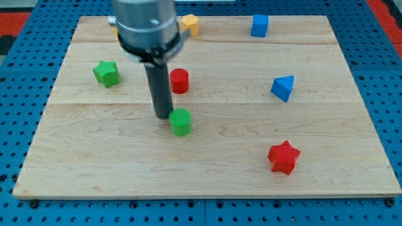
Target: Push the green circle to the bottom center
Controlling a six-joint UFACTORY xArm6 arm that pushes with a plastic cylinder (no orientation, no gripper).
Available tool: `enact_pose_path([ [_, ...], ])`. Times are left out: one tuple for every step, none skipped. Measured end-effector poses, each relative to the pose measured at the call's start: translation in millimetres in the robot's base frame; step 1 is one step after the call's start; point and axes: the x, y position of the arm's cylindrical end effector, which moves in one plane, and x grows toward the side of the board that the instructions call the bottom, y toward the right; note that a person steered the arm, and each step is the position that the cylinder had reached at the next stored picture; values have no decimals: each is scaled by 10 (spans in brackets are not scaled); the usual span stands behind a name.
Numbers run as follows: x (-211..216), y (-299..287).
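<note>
Now my tip [163, 116] touching the green circle [181, 122], mid-board, far from the bottom edge; claw unseen.

Open desk below the green circle, clutter above it

My tip [164, 116] sits at the upper left edge of the green circle [181, 122], and from there down to the bottom centre of the desk [125, 176] I see bare wood with nothing in the path. The red star [283, 156] stands well off toward the lower right. Just above the tip the red cylinder [179, 81] crowds the rod; the green star [107, 73] holds the left, the blue triangle [283, 87] the right, and the yellow block [190, 24] and blue cube [259, 26] line the top edge.
</note>
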Motion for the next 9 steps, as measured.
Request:
enact_pose_path([
  [300, 103],
  [-3, 364],
  [-191, 680],
  [1, 1075],
  [259, 814],
  [-42, 694],
  [-87, 621],
  [172, 570],
  [204, 570],
])
